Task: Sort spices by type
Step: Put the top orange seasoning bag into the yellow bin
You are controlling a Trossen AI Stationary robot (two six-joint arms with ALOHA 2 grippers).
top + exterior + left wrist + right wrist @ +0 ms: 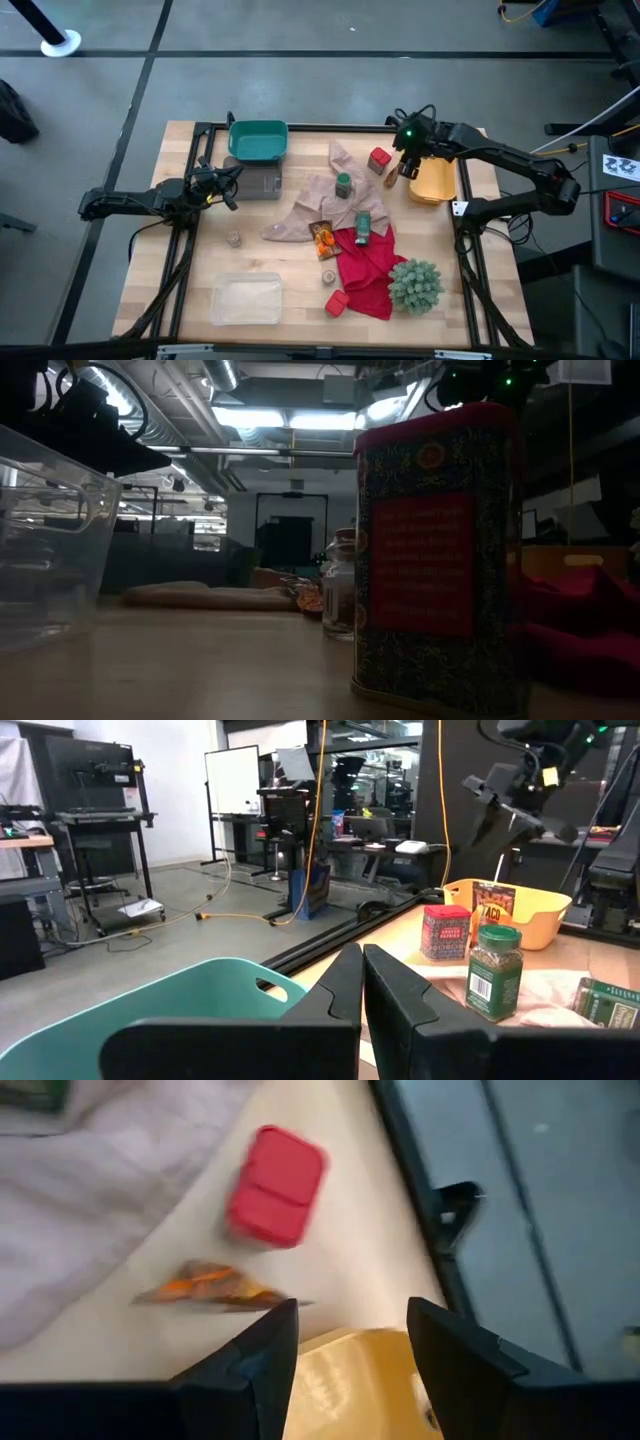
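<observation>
The spices lie around a tan cloth [318, 195]. There is a red tin [378, 160], an upright green jar [343, 185], a green jar on its side [362, 228], orange-brown packets [323, 238], round pots [234, 238] and a second red tin [336, 303]. One packet [215, 1290] stands on edge against the yellow bin [340, 1390]. My right gripper [350, 1342] is open and hovers over that bin's rim, next to the packet and the red tin [278, 1185]. My left gripper [360, 975] is shut and waits beside the teal bin [150, 1005].
A teal bin [258, 140] sits at the far edge with a grey box [262, 183] beside it. A clear container [245, 300] sits near the front. A red cloth [365, 270] and a spiky green plant [415, 285] are at the near right. Bare wood lies at centre left.
</observation>
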